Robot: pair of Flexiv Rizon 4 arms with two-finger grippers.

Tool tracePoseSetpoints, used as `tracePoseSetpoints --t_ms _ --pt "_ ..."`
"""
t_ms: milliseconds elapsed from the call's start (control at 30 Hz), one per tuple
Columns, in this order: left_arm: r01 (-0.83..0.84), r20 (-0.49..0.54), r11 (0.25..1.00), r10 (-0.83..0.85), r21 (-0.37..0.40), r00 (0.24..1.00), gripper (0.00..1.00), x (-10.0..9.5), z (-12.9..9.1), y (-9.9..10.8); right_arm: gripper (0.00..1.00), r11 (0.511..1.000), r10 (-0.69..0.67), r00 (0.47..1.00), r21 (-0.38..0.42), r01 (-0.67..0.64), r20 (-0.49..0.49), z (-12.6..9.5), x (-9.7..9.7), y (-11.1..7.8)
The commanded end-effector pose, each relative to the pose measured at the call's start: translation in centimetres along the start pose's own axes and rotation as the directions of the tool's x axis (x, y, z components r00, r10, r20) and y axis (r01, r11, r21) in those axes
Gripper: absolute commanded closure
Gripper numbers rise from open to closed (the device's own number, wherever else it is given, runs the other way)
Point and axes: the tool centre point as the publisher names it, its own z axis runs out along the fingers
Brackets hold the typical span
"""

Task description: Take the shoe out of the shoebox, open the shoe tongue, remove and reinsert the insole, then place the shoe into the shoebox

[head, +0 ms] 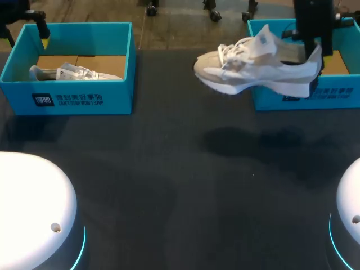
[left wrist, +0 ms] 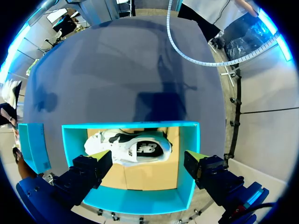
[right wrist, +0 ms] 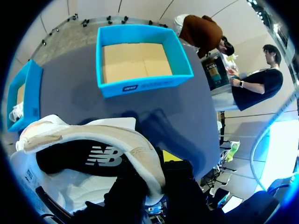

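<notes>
While the right gripper (head: 314, 56) is clenched on the heel of a beige and white lace-up sneaker (head: 253, 70), that sneaker hangs in the air above the dark table (head: 169, 185), clear of the surface, with its shadow lying on the tabletop beneath it. Its toe points toward the table's left edge and its sole faces down, roughly level. It sits just in front of the right-hand blue cardboard shoebox (head: 337, 95), which stands at the table's far right corner. From the right wrist, this box shows only a bare brown cardboard floor inside its blue walls, and the sneaker's padded heel collar is pinched between the gripper's black fingers, with one yellow tip (right wrist: 170, 157) showing beside it.

At the table's far left corner stands the left-hand blue cardboard shoebox (head: 84, 98). A white low sneaker with a dark side logo (left wrist: 133, 148) stands upright on the brown floor, against the wall facing the table's middle. The left gripper (left wrist: 147, 158) hangs over this box with its fingers spread wide and released, touching nothing.

Two white rounded robot bases (head: 28, 214) sit at the table's near corners.
</notes>
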Motion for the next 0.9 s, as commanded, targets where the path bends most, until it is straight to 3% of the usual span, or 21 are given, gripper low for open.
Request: tracePoseSetpoints --t_ms 33,733,900 --pt "-0.001 -0.001 1.000 0.001 -0.004 1.000 0.00 0.0 0.0 -0.1 1.00 0.999 0.009 1.000 -0.050 -0.008 0.008 -0.8 0.6 -2.3" --pt "-0.001 -0.001 1.000 0.001 -0.004 1.000 0.00 0.0 0.0 -0.1 1.00 0.999 0.028 0.997 0.040 -0.030 0.068 -3.5 6.8 -11.0" --pt "-0.001 -0.001 1.000 0.001 -0.004 1.000 0.00 0.0 0.0 -0.1 1.00 0.997 0.044 0.997 0.055 -0.047 0.058 -3.4 7.6 -12.1"
